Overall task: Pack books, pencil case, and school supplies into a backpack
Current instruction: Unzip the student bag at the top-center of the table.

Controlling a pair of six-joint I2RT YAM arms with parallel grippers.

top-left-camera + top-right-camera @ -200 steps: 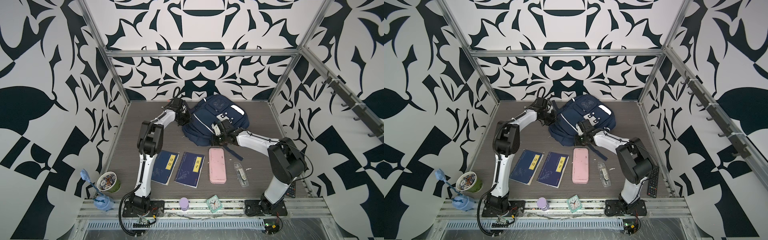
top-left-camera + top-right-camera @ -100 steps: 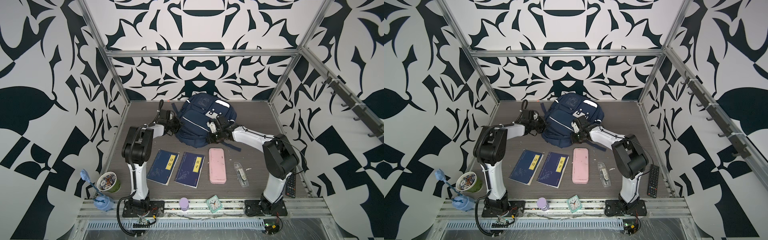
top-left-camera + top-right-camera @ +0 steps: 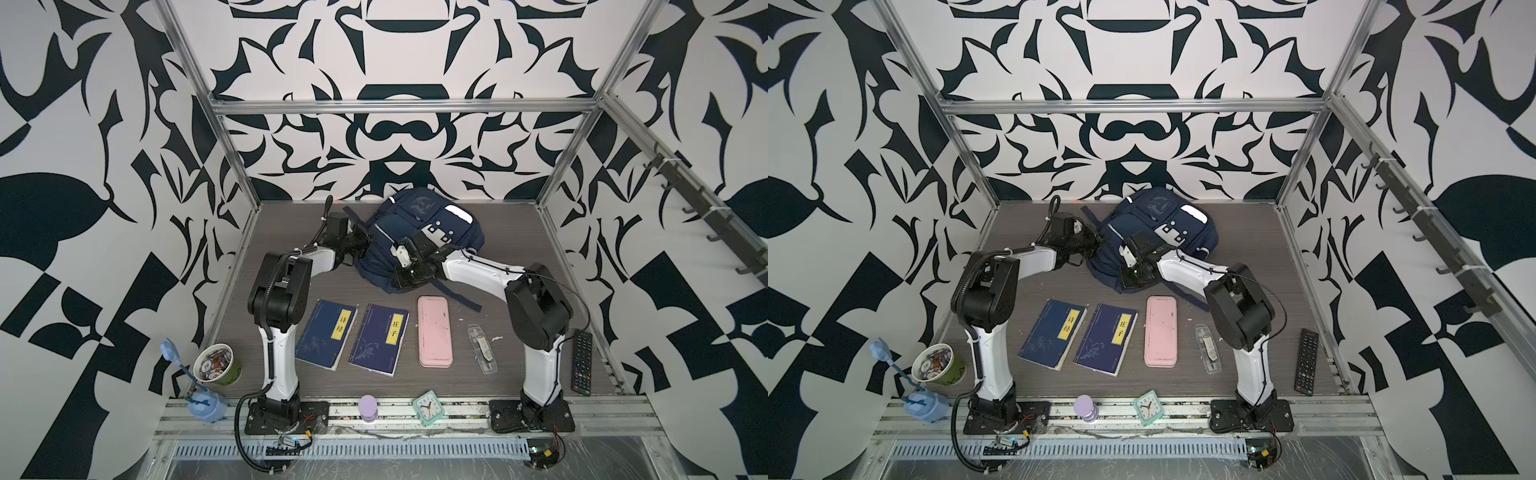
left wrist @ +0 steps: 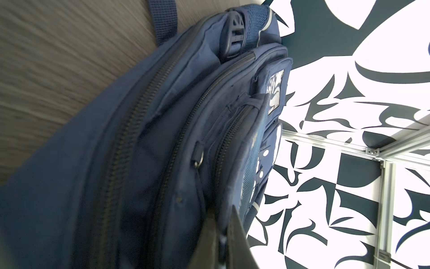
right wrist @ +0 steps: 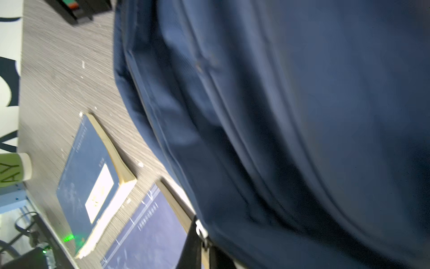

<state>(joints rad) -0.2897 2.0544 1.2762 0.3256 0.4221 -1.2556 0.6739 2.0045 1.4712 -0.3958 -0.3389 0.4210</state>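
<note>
Over on the left, the left gripper (image 3: 363,243) is pinched tight on the side of the backpack (image 3: 419,216) at the back of the table (image 3: 513,224), the right gripper (image 3: 409,272) is clamped on its near edge, and the books (image 3: 326,338), pencil case (image 3: 434,330) and supplies packet (image 3: 482,349) lie in a row in front.

The left book (image 3: 326,336) bears 诗经 on its yellow label (image 3: 340,325), the right book (image 3: 379,340) 庄子, the green cup (image 5: 11,171) "AY".

Two books (image 3: 326,338), one backpack (image 3: 419,212), one case (image 3: 434,332)
</note>
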